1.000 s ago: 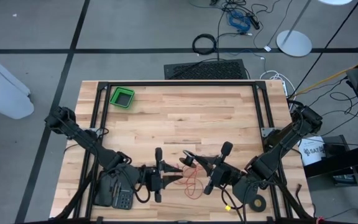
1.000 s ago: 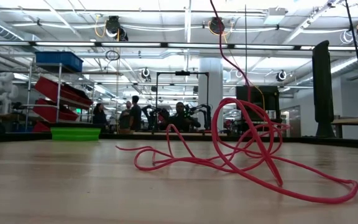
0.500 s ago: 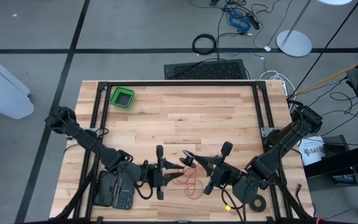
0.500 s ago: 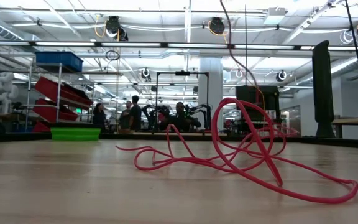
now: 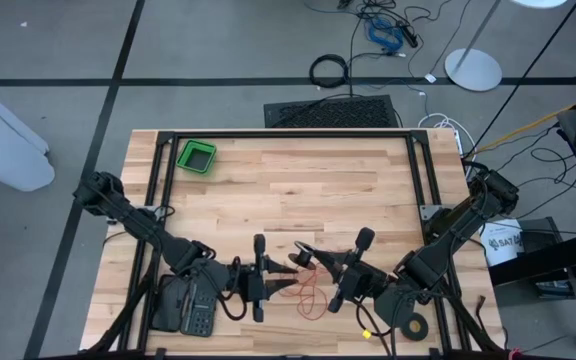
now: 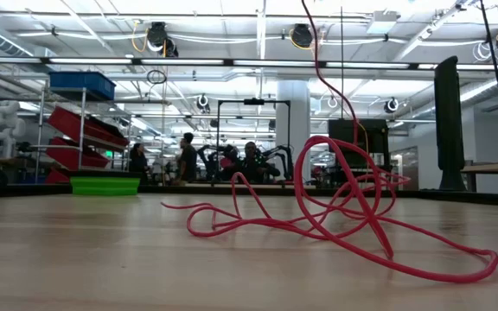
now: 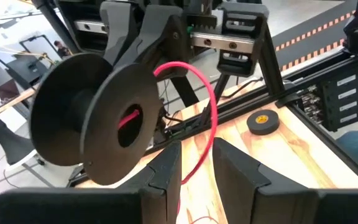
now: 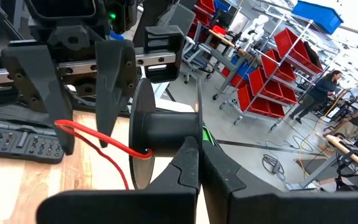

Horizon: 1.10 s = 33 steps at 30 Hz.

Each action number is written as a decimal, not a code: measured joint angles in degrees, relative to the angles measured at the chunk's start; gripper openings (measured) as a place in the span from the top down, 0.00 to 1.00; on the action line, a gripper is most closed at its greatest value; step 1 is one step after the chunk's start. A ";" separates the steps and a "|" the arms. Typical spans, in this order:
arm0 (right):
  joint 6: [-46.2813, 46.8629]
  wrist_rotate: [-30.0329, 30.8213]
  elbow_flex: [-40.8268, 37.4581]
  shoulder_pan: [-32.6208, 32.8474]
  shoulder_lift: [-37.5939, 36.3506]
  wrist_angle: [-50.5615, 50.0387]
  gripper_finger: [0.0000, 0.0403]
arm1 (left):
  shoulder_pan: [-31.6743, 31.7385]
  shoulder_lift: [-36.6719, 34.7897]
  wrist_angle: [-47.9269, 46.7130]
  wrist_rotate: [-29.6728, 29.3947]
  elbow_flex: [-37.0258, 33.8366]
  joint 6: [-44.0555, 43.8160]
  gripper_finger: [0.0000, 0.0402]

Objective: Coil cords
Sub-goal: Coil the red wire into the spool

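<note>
A thin red cord lies in a loose tangle on the wood table near its near edge. One strand rises from the tangle to a black spool. My right gripper is shut on this spool and holds it above the table. My left gripper faces the spool with its fingers apart. The cord runs up between them and into a hole in the spool's flange. My right gripper pinches the thin rim of the spool's near flange between its two shut fingers, coming about level. The spool is clear of the table, its axle lying level. My left gripper has the cord in the gap between its fingers; whether a finger touches it I cannot tell.
A green bin stands at the far left of the table. A flat black tape ring lies at the near right, and a dark case of tool bits at the near left. A black frame rail runs round the table.
The strand of cord rising from the tangle has swayed a little from side to side. The tangle on the table has stayed where it was.
</note>
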 joint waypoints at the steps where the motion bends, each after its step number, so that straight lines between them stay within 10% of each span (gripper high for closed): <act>1: 0.00 0.02 0.00 0.00 0.00 0.00 1.00 | -0.02 0.00 -0.04 0.00 0.00 0.00 0.76; 33: 0.00 0.00 0.00 0.00 0.00 -0.02 1.00 | -0.56 0.00 2.23 -4.35 0.23 3.90 0.99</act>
